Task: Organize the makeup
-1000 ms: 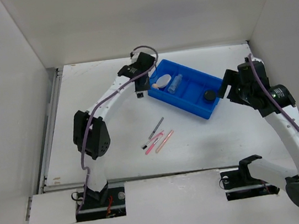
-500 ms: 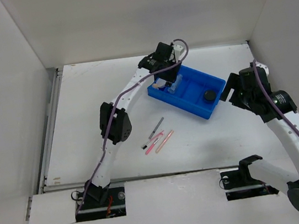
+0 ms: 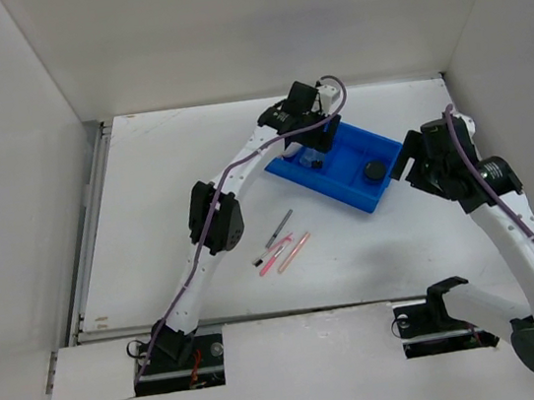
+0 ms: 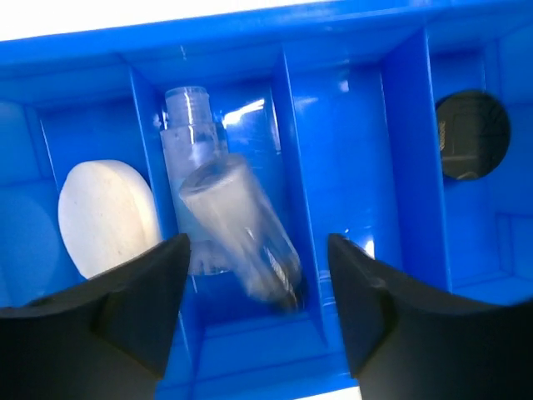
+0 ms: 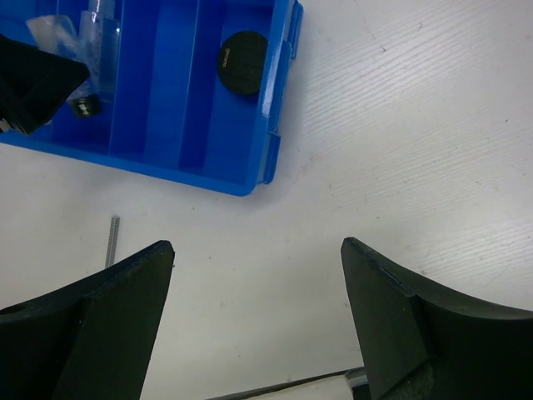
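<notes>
**Over the blue tray [image 4: 358, 50], the left gripper [image 4: 256, 250] hangs spread**

In the left wrist view the black fingers [image 4: 125, 308] stand wider apart than the glass below them, and neither is seen pressing on anything. Under them a first vial [image 4: 185, 133], clear with a narrow neck, lies along one compartment. A second vial [image 4: 241, 225], also clear but blurred, sits tilted across it in the same compartment. The sponge [image 4: 104, 218], off-white and egg-shaped, lies in the neighbouring compartment on one side. The compact [image 4: 472, 135], round and black, lies two compartments away on the other side, at the tray's end.

The brush [image 3: 276, 230], thin and dark, lies slanted near the middle of the table [image 3: 164, 175], on the near side of the tray. The two pink sticks [image 3: 275, 257] lie just beside it, roughly parallel, one a brighter pink than the other.

The right gripper [image 5: 258, 246] hovers by the compact's end of the tray, jaws wide apart over the table and gripping nothing.

The table is white with a faint grain, and the tray sits askew toward its far right part. Plain white walls [image 3: 224, 37] close it in along the far edge and both sides, and a grey rail [image 3: 93, 234] runs along its left edge
</notes>
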Controlling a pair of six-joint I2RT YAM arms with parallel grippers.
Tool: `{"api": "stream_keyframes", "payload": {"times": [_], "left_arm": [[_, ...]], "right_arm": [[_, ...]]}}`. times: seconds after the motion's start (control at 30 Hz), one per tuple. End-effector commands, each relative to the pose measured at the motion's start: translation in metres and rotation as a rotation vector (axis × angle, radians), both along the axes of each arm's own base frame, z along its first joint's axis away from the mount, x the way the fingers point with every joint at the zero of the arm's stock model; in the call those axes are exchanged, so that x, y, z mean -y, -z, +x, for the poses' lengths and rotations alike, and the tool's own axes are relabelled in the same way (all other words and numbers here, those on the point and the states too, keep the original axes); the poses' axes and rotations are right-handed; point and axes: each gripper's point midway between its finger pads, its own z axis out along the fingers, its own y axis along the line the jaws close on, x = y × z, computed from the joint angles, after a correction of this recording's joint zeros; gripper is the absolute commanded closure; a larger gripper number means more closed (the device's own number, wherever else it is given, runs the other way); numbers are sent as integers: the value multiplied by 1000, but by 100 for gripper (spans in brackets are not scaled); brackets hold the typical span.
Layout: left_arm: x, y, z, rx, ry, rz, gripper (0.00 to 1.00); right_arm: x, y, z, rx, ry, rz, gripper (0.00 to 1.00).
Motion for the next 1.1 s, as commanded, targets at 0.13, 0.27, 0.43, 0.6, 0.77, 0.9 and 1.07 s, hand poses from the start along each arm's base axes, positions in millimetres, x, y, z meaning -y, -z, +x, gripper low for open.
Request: {"api": "stream_keyframes", "payload": {"times": [0.13,0.27,0.43,0.6,0.77,0.9,1.07], "left_arm": [[9,-47,13,102,-9,-86,11],[5,-74,12,134,-29,-107,11],[-35,-120,-21,120,-71,-96,14],[-94,-104,-80,42,-123,0,23],[-130,-65,-143,-67,-115,65,33],[-146,-12,-165,-181,-158,124,38],[-135,16,-180,-270,-119,139,40]], "right_arm": [[-1,-3,5,17,6,12,12],[-1,-5,4,26,6,14,12],[0,-10,1,43,6,18,12],[-6,-18,-5,75,-22,53,12],[-11,-21,-2,90,-40,73,12],[-19,-32,3,118,-67,103,12],[-15,-24,-3,103,-59,93,12]]}}
